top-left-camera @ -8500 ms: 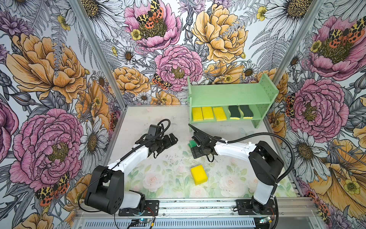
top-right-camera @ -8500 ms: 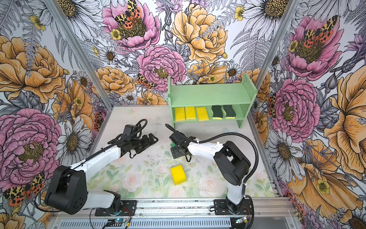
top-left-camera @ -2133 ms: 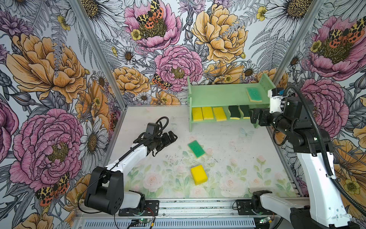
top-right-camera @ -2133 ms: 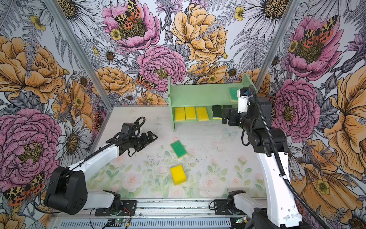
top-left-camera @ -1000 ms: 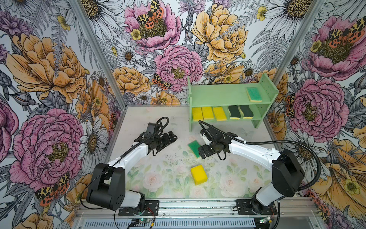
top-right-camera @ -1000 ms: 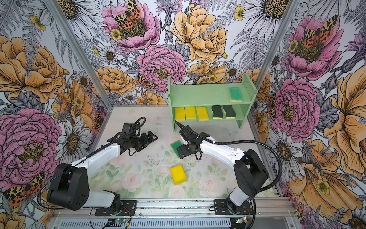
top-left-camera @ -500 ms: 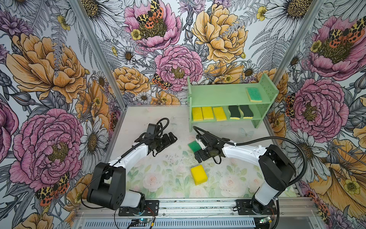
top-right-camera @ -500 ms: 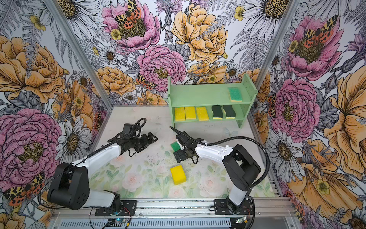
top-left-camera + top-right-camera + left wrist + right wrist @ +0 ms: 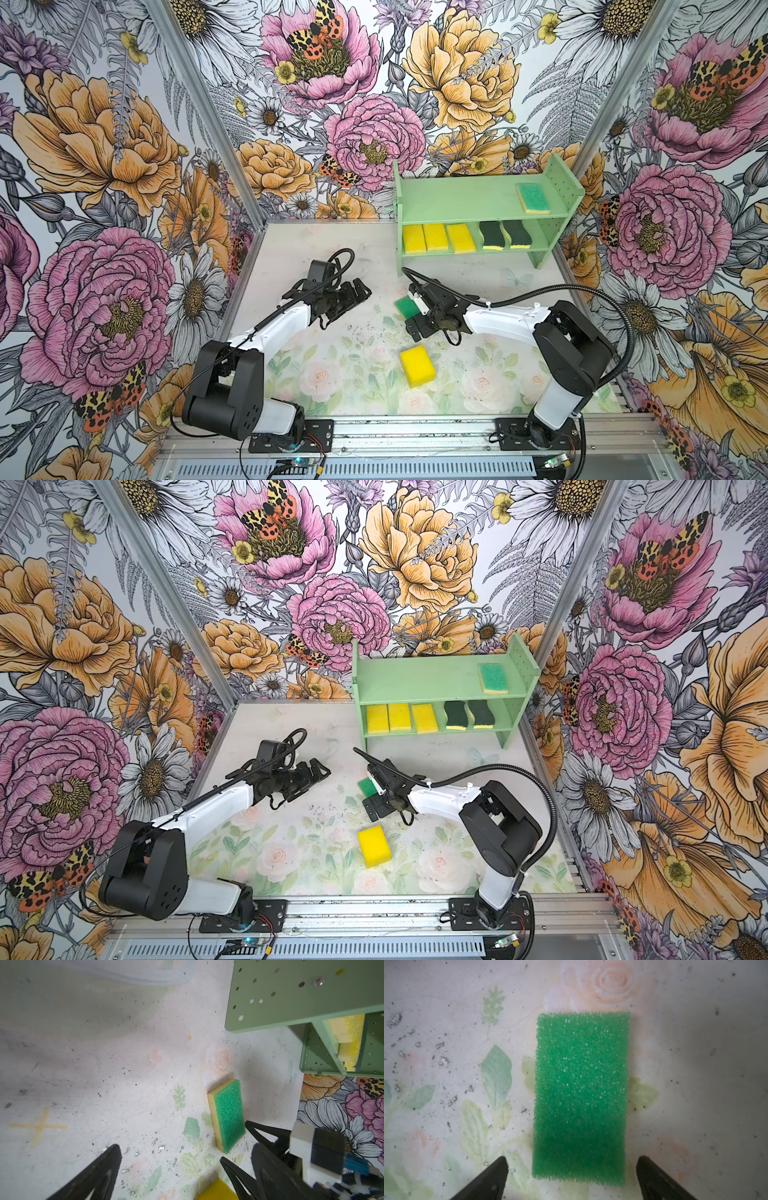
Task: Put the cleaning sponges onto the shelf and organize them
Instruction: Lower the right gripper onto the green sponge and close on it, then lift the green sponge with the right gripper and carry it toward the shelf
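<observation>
Has right end effector (image 9: 572,1159) spread wide over teal-topped sponge (image 9: 581,1095), fingers either side, clear of its edges. Finds that sponge flat on tabletop (image 9: 478,374), mid-scene, near side of shelf (image 9: 457,199). Finds plain yellow sponge (image 9: 417,365) nearer still. Shows left end effector (image 9: 359,291) spread too, gripping nothing, further left. Counts on shelf: second teal sponge (image 9: 532,198) top tier, right end; below, three yellow sponges (image 9: 436,237), then two dark-green wavy sponges (image 9: 505,235).

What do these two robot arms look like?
The left arm and right arm match: white shells between bulky black joint housings, on black base plates. A black cable runs along each. The left gripper and right gripper have black pointed jaws.
</observation>
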`<control>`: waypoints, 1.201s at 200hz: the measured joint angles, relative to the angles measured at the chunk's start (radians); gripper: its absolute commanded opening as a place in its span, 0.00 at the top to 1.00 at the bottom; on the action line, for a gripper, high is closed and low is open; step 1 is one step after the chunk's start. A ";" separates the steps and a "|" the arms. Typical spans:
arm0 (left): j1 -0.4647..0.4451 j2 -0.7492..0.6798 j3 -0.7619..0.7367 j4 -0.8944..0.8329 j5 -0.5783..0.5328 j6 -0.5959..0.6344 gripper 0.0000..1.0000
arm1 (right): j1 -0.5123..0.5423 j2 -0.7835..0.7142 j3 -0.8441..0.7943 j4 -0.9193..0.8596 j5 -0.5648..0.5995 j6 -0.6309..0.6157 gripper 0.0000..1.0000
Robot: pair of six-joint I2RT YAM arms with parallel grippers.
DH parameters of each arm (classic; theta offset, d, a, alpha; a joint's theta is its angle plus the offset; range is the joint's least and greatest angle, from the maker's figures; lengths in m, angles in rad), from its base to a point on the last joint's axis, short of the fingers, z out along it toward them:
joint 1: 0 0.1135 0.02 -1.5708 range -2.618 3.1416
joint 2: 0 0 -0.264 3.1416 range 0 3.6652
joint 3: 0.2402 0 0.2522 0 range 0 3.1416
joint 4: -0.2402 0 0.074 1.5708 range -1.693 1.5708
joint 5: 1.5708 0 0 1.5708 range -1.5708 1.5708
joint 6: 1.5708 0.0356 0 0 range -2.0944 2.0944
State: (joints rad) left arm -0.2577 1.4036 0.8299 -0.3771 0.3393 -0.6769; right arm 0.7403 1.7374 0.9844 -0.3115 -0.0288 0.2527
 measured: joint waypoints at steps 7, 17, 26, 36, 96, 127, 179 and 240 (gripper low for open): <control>0.000 0.000 0.000 0.000 0.000 0.000 0.01 | 0.000 0.003 -0.004 0.008 -0.001 -0.004 0.02; 0.000 0.000 0.000 0.000 0.000 0.000 0.01 | 0.000 0.005 -0.010 0.023 -0.002 -0.008 0.02; 0.000 0.000 0.000 0.000 0.000 0.000 0.01 | 0.000 0.005 -0.015 0.033 -0.002 -0.011 0.02; 0.000 0.000 0.000 0.000 0.000 0.000 0.01 | 0.000 0.006 -0.018 0.045 -0.002 -0.014 0.02; 0.000 0.000 0.000 0.000 0.000 0.000 0.01 | 0.000 0.032 -0.041 0.110 0.011 -0.030 0.08; 0.000 0.000 -0.002 0.000 0.000 0.000 0.01 | 0.000 0.040 -0.046 0.139 0.030 -0.030 0.12; 0.000 0.000 -0.004 0.000 0.000 0.000 0.01 | 0.000 0.037 -0.068 0.175 0.056 -0.032 0.28; 0.000 -0.001 -0.007 0.000 0.000 0.000 0.01 | -0.002 -0.039 -0.138 0.182 0.057 -0.024 0.55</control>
State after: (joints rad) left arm -0.2577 1.4029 0.8227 -0.3771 0.3393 -0.6773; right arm 0.7380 1.6981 0.8459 -0.1295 0.0280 0.2287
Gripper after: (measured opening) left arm 0.988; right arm 0.495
